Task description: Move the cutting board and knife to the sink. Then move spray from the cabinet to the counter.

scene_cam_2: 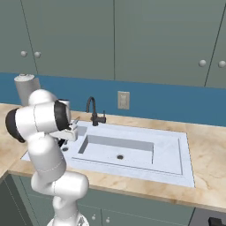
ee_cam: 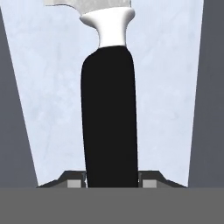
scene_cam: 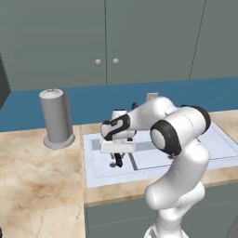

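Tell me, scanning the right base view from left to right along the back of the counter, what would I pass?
Tall grey paper-towel cylinder → dark grey curved faucet → white wall outlet plate → bare beige marbled stone countertop.

The shallow pale grey-white sink (scene_cam_2: 132, 152) has a wide flat rim with lots of open room on its right side. The dark curved faucet (scene_cam_2: 93, 111) stands at the far edge and blocks the way there. On the beige stone counter (scene_cam: 37, 186), a tall grey paper-towel roll (scene_cam: 56, 118) stands far left of the sink. The near left counter is open.
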Motion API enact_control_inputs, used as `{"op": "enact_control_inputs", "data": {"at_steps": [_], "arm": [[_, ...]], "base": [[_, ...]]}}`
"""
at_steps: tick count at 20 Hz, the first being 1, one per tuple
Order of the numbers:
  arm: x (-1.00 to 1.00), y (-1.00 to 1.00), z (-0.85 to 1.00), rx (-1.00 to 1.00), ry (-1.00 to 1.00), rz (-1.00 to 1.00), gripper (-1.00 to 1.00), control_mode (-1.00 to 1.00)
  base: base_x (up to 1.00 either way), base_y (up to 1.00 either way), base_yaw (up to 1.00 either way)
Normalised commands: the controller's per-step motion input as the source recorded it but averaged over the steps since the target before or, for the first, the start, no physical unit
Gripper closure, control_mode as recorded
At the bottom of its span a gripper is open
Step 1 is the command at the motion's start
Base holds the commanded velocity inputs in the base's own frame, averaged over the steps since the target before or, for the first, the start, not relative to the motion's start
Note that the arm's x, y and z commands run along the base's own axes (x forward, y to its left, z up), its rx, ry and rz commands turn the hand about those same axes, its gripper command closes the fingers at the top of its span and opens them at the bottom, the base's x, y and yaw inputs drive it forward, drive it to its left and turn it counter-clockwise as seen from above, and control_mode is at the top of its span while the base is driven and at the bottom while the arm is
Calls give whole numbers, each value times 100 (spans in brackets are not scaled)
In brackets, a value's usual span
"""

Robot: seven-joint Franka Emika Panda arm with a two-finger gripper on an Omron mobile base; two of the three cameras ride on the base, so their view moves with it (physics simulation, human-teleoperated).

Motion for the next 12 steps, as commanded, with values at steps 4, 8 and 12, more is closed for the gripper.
{"op": "enact_control_inputs", "data": {"at_steps": [4,8,12], "arm": [[30,0,-14,0,0,0,100,-100],[28,0,-23,0,0,0,100,-100],[23,0,-24,0,0,0,100,-100]], "base": [[0,0,0],[0,0,0],[0,0,0]]}}
